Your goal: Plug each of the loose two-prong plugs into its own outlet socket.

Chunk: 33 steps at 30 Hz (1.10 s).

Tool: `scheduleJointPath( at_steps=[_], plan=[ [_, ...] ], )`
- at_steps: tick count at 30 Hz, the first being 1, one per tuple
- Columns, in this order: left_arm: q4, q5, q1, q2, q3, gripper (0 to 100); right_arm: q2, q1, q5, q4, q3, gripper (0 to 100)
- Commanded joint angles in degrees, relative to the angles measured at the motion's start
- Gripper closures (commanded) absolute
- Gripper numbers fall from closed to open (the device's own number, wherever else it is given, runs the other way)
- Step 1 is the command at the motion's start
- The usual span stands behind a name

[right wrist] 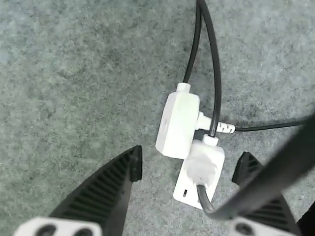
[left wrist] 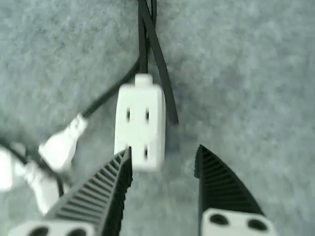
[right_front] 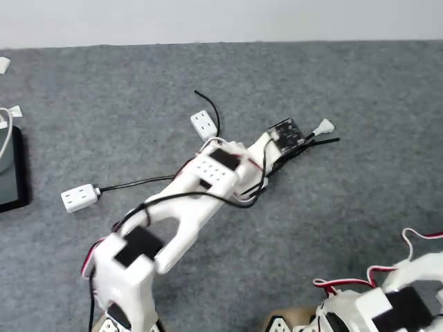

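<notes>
In the left wrist view a white outlet block (left wrist: 139, 125) lies flat on the grey carpet with its sockets facing up. My left gripper (left wrist: 163, 155) is open, and the block's near end sits between its black fingers (left wrist: 106, 189). A loose white plug (left wrist: 61, 145) lies just beside the block. From above, the left gripper (right_front: 285, 133) hangs mid-table, close to a white plug (right_front: 323, 127). My right gripper (right wrist: 189, 161) is open above a white outlet block (right wrist: 177, 124), which touches a second white piece (right wrist: 199, 169) with a black cable.
Two more white outlet blocks lie on the carpet, one (right_front: 203, 124) behind the left arm and one (right_front: 78, 198) at the left. Black cables (right_front: 138, 183) run between them. A dark tablet-like object (right_front: 12, 173) sits at the left edge. The right arm (right_front: 387, 304) is at the bottom right.
</notes>
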Motion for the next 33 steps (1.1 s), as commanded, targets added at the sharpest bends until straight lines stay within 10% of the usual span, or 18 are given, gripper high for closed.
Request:
scheduleJointPath(
  at_steps=[1,25,33],
  plan=[
    [5.1,1.1,0.4,8.9,-15.3,81,-0.5,-0.7,-0.1,-0.9,-1.3,70.6],
    [47.6,0.8,-2.7,36.9,-72.5,81,0.0,-5.2,2.0,-0.8,1.1,70.6],
    [44.7,0.8,-5.4,44.4,-76.4,81,-0.2,-5.0,2.1,-0.8,1.8,70.6]
  ],
)
